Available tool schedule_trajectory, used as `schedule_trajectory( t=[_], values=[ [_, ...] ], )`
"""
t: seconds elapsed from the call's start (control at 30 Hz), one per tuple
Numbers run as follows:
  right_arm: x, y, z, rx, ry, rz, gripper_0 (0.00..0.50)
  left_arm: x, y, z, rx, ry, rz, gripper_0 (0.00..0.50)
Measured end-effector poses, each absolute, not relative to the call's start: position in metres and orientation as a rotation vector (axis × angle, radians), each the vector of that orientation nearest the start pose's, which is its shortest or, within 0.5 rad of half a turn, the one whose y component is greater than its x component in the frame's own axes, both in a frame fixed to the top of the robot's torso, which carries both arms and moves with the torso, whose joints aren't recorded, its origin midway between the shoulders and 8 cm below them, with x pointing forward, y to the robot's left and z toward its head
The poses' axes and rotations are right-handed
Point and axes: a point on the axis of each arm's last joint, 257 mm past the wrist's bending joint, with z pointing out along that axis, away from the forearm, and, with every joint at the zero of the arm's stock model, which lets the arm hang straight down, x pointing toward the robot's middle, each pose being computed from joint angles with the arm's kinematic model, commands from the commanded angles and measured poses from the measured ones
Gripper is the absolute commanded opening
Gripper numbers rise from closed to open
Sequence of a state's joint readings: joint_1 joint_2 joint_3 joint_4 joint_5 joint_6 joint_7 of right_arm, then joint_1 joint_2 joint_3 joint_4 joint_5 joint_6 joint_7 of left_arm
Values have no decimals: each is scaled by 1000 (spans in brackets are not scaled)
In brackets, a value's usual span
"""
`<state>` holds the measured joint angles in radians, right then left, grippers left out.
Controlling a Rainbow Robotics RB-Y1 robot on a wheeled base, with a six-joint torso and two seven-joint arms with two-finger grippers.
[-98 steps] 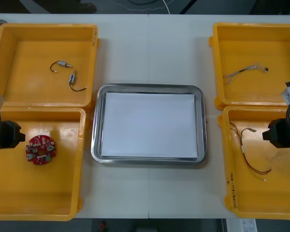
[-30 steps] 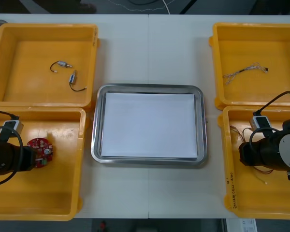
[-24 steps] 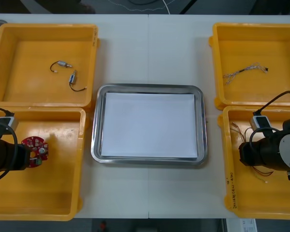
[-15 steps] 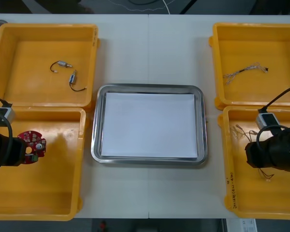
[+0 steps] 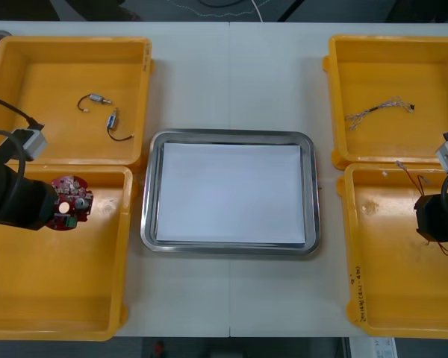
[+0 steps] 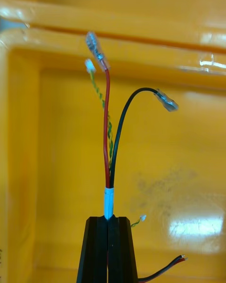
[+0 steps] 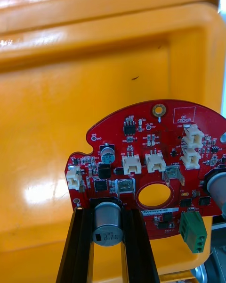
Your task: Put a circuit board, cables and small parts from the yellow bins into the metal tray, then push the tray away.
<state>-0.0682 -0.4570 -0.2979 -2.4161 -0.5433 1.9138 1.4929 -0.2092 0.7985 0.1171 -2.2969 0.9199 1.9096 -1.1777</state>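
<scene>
The circuit board is hanging over the near left bin, on the side facing the tray. My left gripper is clamping it by its edge, with the fingers closing on either side of a small can-shaped component. Across the table my right gripper is pinching a cable of red and black wires at its white band, over the near right bin. The tray between them is sitting with nothing on its white inside, so I am judging the task as barely under way: two pickups are looking done, but nothing is delivered. Two small metal parts are waiting in the far left bin and a twisted cable in the far right bin. The push is coming last.
</scene>
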Motion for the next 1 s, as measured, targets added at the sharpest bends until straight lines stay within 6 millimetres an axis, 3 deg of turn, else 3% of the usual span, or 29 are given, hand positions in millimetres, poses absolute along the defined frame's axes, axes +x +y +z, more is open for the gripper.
schedule_trajectory(
  t=[0.17, 0.6, 1.0],
  values=[
    [365, -327, -165, -168, 2514, -33, 0, 368, 265, -171, 365, 2696, -51, 0],
    [356, -345, -135, -321, 2506, -87, 0, 375, 165, -187, 703, 2637, -43, 2],
    [348, -343, -125, -428, 2517, -87, 0, 391, 117, -221, 797, 2642, -16, 1]
  ],
)
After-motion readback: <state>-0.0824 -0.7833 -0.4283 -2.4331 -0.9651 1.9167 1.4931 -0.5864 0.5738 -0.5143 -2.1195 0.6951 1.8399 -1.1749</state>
